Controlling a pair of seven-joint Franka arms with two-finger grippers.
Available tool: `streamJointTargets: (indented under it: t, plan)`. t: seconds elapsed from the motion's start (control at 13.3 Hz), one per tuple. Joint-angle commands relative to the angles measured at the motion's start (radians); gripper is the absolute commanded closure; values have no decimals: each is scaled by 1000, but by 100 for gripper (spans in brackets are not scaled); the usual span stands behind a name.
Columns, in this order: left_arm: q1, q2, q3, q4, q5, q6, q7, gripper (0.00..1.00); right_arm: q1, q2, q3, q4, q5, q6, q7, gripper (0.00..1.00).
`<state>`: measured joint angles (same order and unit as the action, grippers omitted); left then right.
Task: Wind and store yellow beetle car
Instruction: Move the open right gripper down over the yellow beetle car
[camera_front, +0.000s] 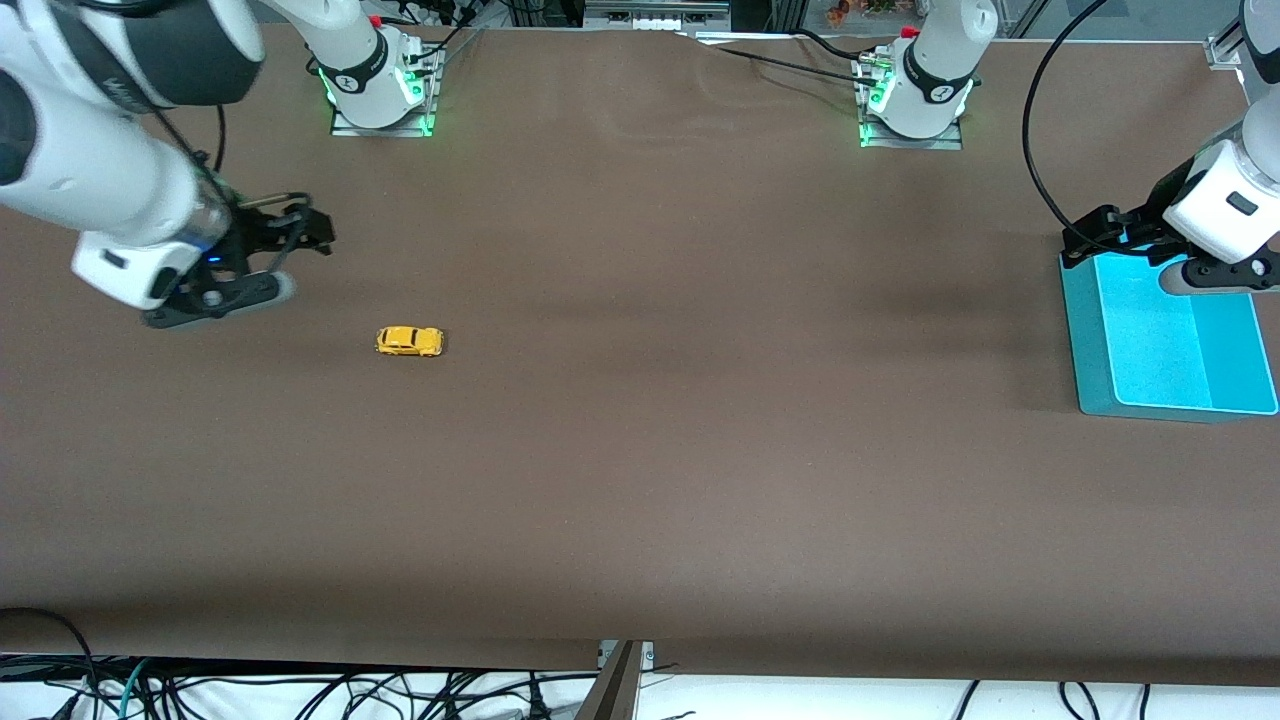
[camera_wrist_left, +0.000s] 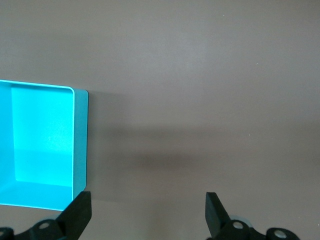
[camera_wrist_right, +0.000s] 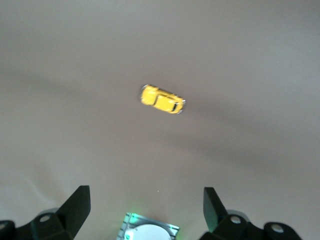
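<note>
The yellow beetle car (camera_front: 409, 341) stands on its wheels on the brown table, toward the right arm's end; it also shows in the right wrist view (camera_wrist_right: 162, 99). My right gripper (camera_front: 297, 256) is open and empty, up over the table beside the car and apart from it; its fingertips (camera_wrist_right: 80, 202) frame bare table. My left gripper (camera_front: 1140, 245) is open and empty, over the edge of the teal tray (camera_front: 1085, 340) that lies farthest from the front camera. The tray's corner (camera_wrist_left: 80, 140) shows beside one of the left gripper's fingertips (camera_wrist_left: 80, 207).
The teal tray has nothing in it and sits at the left arm's end of the table. The right arm's base (camera_front: 375, 80) and the left arm's base (camera_front: 915, 95) stand along the table's back edge. Cables (camera_front: 300, 690) hang below the front edge.
</note>
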<state>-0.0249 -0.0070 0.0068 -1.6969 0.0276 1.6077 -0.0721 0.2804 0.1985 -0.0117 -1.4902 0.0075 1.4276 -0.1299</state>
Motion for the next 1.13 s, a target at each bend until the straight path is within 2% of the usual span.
streamJointTargets:
  t: [0.0, 0.23, 0.38, 0.68, 1.05]
  plan:
    - [0, 10, -5, 34, 28, -20, -9, 0, 10, 36, -7, -4, 0, -13, -286, 0]
    - [0, 12, -4, 36, 28, -20, -8, 0, 5, 87, -8, -24, 2, 34, -554, 0]
    - [0, 12, -4, 34, 28, -20, -8, 0, 3, 96, -8, -85, 2, 114, -689, 0]
    - [0, 12, -4, 36, 26, -20, -8, 0, 0, 79, -11, -324, 5, 403, -942, 0]
    - [0, 10, -5, 36, 28, -20, -8, 0, 0, 21, -14, -663, 8, 813, -1093, 0]
